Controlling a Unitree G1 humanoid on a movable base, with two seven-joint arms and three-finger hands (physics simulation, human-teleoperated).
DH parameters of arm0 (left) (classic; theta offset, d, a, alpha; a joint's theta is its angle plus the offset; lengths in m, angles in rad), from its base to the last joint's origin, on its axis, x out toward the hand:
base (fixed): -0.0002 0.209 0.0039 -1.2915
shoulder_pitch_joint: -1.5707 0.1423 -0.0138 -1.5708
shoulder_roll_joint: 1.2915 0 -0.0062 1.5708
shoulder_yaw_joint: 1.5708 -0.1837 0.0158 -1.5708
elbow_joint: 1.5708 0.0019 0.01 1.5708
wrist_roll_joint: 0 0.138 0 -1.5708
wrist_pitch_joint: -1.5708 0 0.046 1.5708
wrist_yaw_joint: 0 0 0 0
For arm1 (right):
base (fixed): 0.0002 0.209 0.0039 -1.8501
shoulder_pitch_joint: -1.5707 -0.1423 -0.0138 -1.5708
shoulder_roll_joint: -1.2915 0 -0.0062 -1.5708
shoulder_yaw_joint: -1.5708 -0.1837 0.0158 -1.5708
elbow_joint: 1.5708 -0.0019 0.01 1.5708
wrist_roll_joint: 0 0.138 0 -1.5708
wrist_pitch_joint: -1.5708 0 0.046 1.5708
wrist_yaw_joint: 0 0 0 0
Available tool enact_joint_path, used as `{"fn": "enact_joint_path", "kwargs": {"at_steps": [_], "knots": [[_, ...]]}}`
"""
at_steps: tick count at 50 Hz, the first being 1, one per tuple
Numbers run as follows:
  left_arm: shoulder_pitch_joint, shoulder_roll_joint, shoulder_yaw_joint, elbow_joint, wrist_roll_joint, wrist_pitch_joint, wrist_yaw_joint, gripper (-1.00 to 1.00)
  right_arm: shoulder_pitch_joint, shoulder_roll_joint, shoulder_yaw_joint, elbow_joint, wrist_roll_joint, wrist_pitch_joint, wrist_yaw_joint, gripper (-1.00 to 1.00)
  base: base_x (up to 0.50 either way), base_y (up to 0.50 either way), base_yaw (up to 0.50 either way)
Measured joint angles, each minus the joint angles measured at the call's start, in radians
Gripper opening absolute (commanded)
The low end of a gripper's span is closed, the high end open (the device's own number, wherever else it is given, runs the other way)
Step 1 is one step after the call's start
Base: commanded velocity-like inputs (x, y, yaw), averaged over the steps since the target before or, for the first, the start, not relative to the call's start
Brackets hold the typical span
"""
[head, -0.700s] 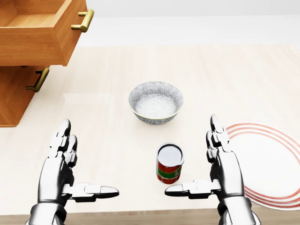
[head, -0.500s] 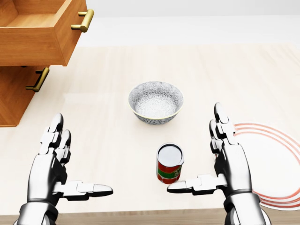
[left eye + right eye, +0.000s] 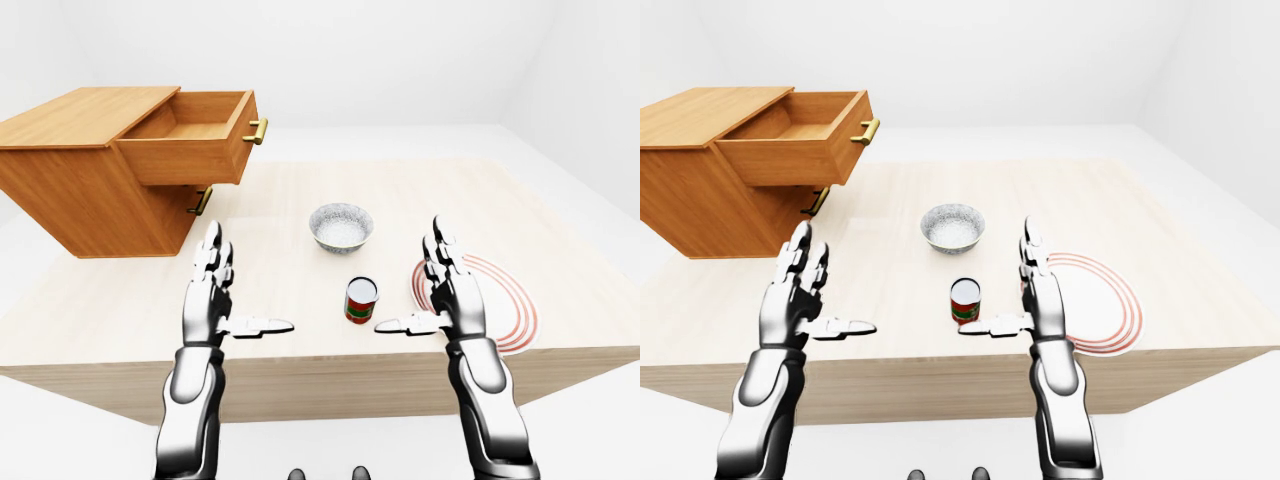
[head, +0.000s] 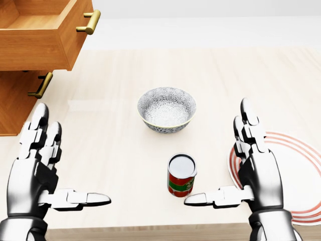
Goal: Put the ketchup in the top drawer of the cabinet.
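One pale wooden table (image 3: 520, 210), white room.

We saw the ketchup (image 4: 181, 174) as a small red can with a green band and a pale flat lid, standing upright on the table near its bottom edge in the head view. The cabinet's (image 3: 85, 185) top drawer (image 3: 190, 148) stood pulled open, brass handle showing.

1. Light was bright, even and diffuse, with no clear source.
2. Shadows were faint; the table (image 4: 125, 150) looked slightly washed out.
3. The metal hands showed soft highlights.
4. Everything but the hands rendered sharp, without blur or visible edge distortion.
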Motion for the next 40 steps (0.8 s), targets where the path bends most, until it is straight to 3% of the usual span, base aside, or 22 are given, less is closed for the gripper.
{"fn": "enact_joint_path", "kwargs": {"at_steps": [3,7,24,40], "knots": [[0.042,-0.001,0.007,-0.102,-0.017,0.029,-0.016,1.0,0.033,0.003,0.014,-0.084,-0.015,0.028,-0.002,1.0,0.0,0.0,0.0],[0.099,-0.006,0.025,-0.248,-0.044,0.029,-0.041,1.0,0.081,0.007,0.035,-0.2,-0.036,0.059,-0.003,1.0,0.0,0.0,0.0],[0.268,-0.068,0.16,-0.717,-0.168,0.029,-0.166,1.0,0.25,0.0,0.107,-0.594,-0.103,0.059,-0.017,1.0,0.03,0.0,0.0],[0.324,-0.124,0.245,-0.746,-0.23,0.029,-0.242,1.0,0.322,-0.015,0.148,-0.732,-0.111,0.059,-0.025,1.0,0.49,0.0,0.0]]}}
